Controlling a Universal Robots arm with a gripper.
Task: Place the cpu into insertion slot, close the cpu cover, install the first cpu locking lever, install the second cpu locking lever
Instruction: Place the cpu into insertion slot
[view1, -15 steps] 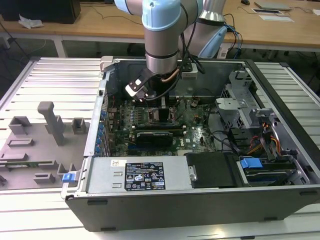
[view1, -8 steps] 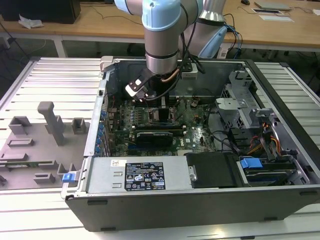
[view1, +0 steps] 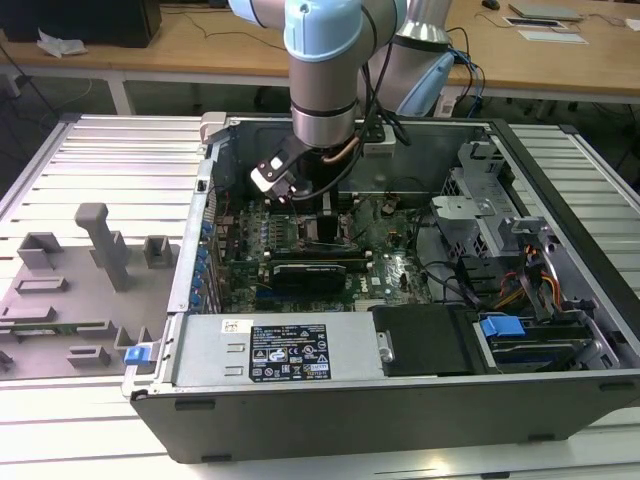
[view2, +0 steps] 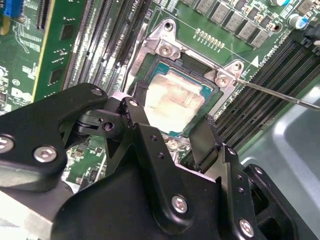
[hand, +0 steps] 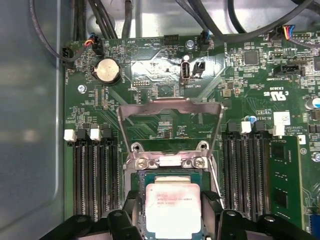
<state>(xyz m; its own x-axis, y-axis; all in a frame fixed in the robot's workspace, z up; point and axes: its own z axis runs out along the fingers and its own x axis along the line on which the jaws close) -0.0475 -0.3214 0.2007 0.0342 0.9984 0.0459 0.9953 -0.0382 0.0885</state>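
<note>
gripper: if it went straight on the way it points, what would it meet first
Most likely the cpu, lying in the slot right ahead of the gripper; the remaining gap is hard to judge.

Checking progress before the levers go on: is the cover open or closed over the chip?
Open. In the first wrist view the cover is flipped back beyond its hinge, and the chip lies uncovered.

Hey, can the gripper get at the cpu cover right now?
Probably yes: the cpu cover stands flipped open just past the seated cpu, nothing lies across it, and the gripper hangs right by it.
</note>
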